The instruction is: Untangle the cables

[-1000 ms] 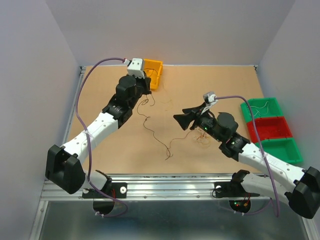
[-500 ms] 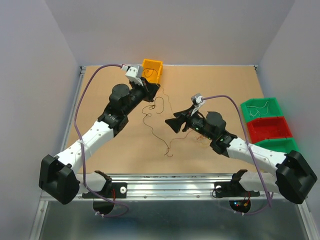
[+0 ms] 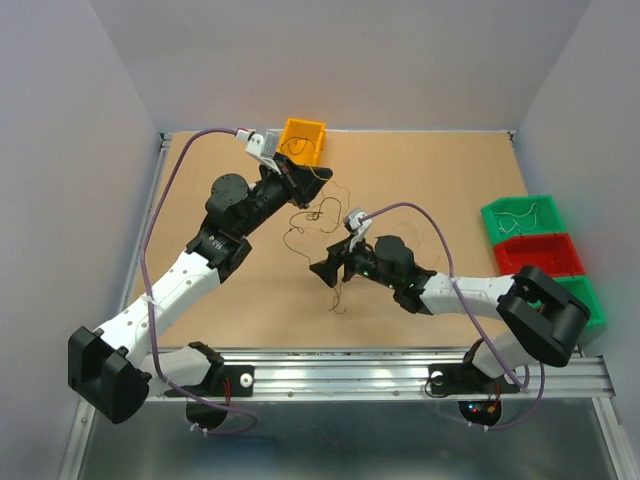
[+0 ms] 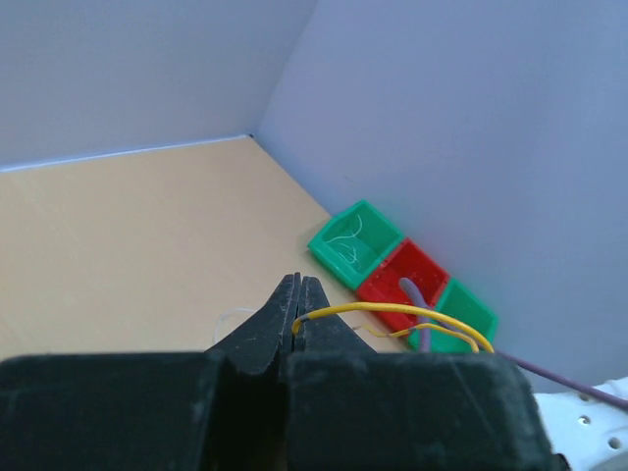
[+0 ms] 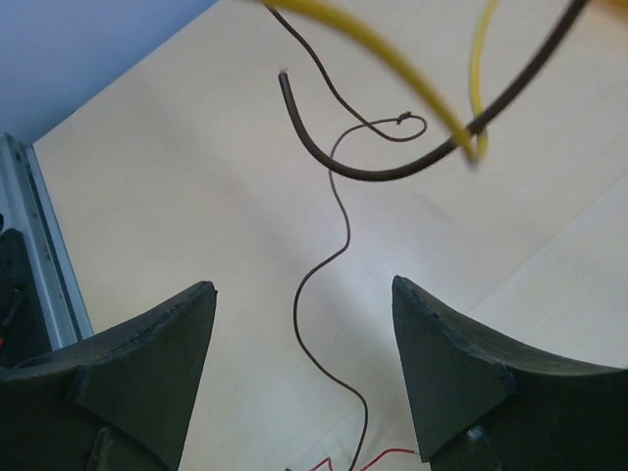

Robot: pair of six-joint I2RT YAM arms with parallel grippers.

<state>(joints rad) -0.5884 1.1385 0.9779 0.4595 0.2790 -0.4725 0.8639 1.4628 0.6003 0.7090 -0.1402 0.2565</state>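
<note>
Pale lilac walls enclose the tan surface. The right gripper, jaws spread wide, has shifted slightly left to about the middle. The left gripper, pinching a yellow cable, has drawn back from the far-edge yellow bin. Tangled cables trail mid-surface between the two grippers.

Yellow cable, apparently in closed claw

You can see the cables as hair-thin curly strands, tan-yellow and dark brown, looped loosely together and raised above the table, with one dark brown cable trailing in waves down onto it.
</note>
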